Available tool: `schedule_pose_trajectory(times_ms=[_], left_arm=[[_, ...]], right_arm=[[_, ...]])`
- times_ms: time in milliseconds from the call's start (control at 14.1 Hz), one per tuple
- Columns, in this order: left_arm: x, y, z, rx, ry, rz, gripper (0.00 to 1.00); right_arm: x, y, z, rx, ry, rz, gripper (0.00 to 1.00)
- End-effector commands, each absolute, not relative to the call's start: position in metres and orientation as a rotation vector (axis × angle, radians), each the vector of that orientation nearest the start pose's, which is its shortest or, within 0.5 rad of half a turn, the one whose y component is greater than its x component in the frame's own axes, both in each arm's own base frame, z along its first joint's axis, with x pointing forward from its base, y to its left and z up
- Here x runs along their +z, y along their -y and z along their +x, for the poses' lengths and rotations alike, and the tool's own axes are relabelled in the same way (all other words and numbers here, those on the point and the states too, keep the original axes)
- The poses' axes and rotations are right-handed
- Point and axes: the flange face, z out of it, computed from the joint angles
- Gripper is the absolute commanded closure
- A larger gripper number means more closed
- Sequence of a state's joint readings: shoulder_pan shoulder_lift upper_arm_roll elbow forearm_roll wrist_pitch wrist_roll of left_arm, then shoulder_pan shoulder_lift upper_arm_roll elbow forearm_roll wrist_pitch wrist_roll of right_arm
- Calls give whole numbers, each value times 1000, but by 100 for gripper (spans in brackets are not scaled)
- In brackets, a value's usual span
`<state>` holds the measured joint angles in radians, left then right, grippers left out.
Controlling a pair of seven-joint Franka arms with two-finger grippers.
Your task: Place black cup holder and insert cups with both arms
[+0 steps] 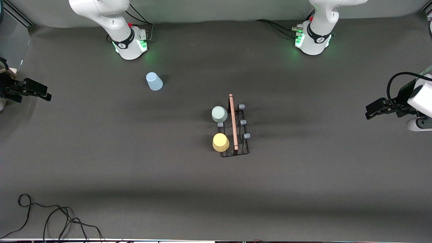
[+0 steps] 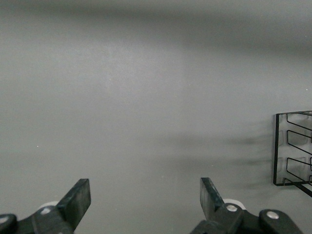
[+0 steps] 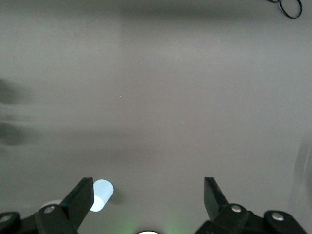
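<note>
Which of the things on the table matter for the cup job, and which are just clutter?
Job:
black cup holder
green cup, on a peg
yellow cup, on a peg
blue cup, loose near the right arm's base
left end effector, open
right end effector, open

Clutter:
black cable

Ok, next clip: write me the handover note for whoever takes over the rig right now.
Left gripper: open, empty, waiting over the left arm's end of the table.
Right gripper: open, empty, waiting over the right arm's end.
Black cup holder: upright mid-table.
Done: pale green cup and yellow cup sit upside down on its pegs.
Left: light blue cup, upside down on the table near the right arm's base.
</note>
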<state>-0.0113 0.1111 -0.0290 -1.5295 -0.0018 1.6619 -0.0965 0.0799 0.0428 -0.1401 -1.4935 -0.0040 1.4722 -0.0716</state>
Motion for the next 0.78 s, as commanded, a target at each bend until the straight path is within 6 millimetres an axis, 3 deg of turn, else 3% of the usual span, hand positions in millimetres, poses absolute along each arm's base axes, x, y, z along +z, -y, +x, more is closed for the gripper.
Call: schedule_pose_trajectory(times_ms=[0, 142, 496, 709], left_arm=[[596, 26, 594, -33, 97, -3146, 0], [594, 24, 592, 1, 97, -3149, 0], [616, 28, 580, 78, 82, -3145, 0], [616, 22, 579, 97, 89, -3144, 0]], right_arm=[[632, 31, 551, 85, 52, -3148, 0], [630, 30, 551, 96, 53, -3141, 0], [629, 29, 552, 100, 51, -3133, 0], [629, 25, 552, 103, 41, -3135, 0]])
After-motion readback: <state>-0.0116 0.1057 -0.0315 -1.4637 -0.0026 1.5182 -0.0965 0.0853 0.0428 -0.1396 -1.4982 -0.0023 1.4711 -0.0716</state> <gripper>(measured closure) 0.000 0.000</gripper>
